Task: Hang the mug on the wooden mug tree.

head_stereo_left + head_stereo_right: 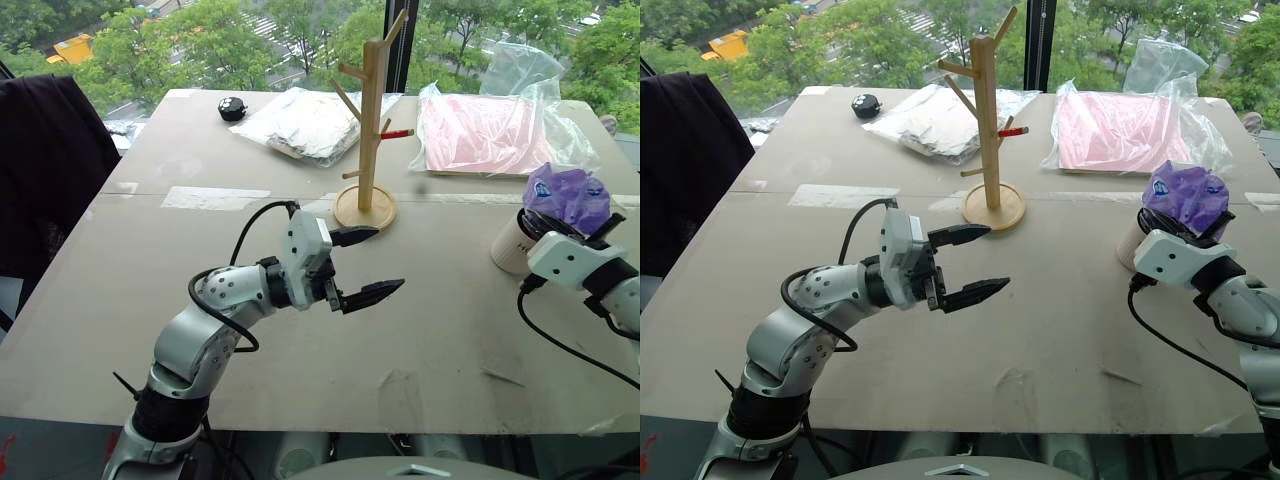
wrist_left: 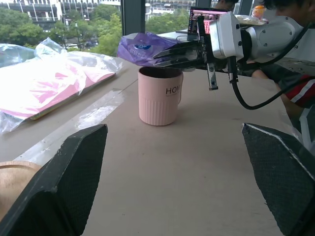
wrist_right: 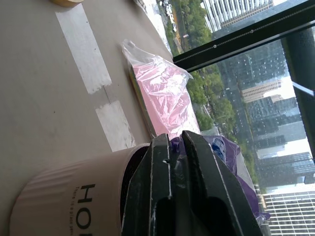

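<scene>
Mug (image 2: 159,96) stands upright, mouth up; right end effector (image 2: 170,56) pinches the purple plastic bag.

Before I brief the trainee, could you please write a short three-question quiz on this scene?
1. True or false: the mug already hangs on the mug tree.
2. What has the right gripper shut on? A) the purple plastic bag B) the tree's red-tipped peg C) the pink packet
3. How do the left gripper's fingers stand?

Key: 1. False; it stands on the table, away from the tree. 2. A. 3. Open, holding nothing.
</scene>
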